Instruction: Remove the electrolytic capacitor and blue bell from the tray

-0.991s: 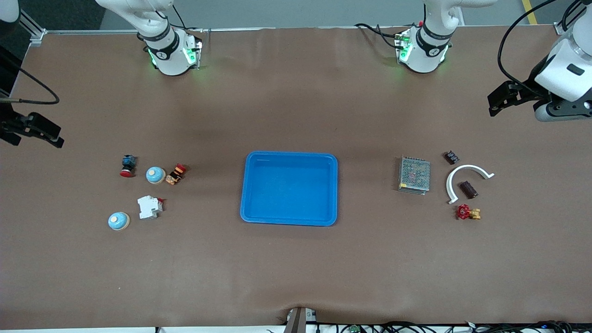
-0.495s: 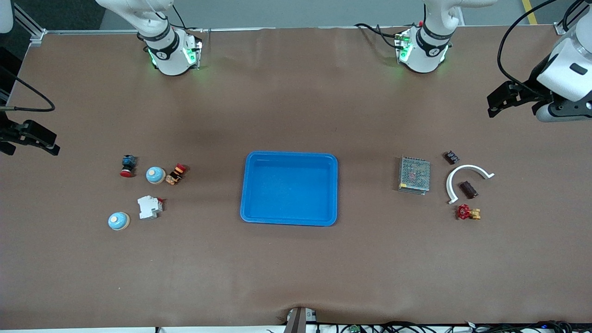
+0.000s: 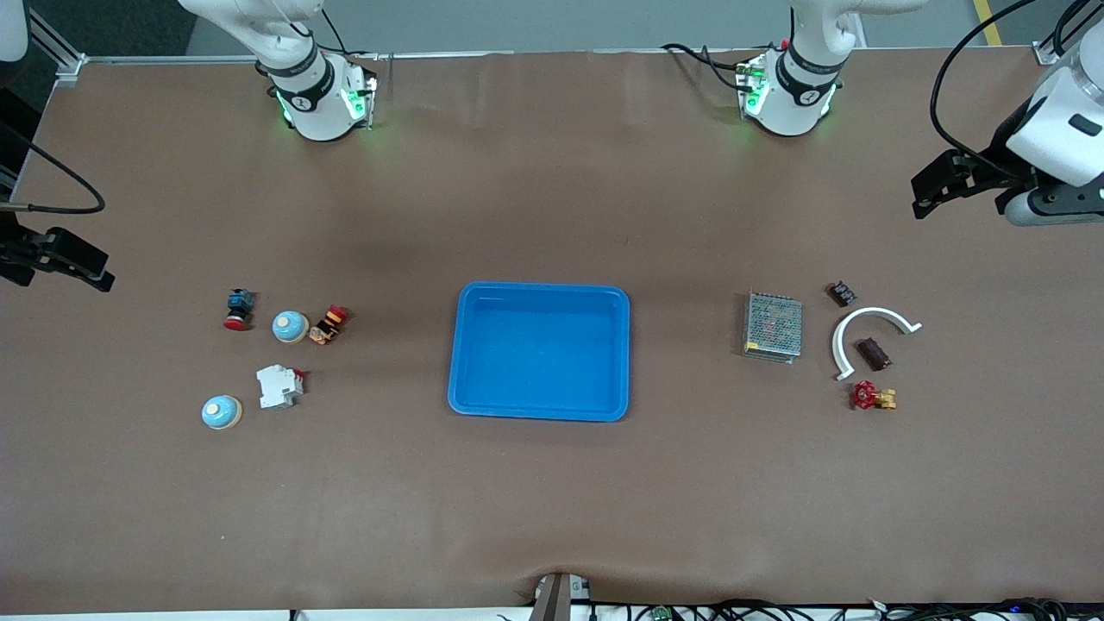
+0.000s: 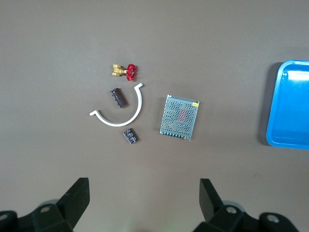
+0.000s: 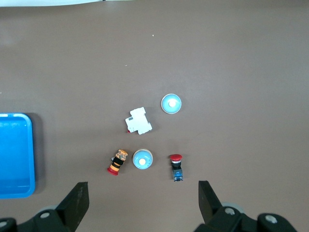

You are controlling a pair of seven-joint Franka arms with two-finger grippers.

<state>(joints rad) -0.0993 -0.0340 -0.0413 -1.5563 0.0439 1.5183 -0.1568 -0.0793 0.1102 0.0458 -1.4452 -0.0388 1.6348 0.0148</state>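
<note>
both hands [image 3: 927, 191] apart from capacitor [image 3: 873, 354]

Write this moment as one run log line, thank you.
left gripper: open, above table, empty | right gripper: open, empty | capacitor, bells: on table | tray: empty

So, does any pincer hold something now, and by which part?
Nothing is held. The left pincer and the right pincer are both open and empty, high above the table.
</note>
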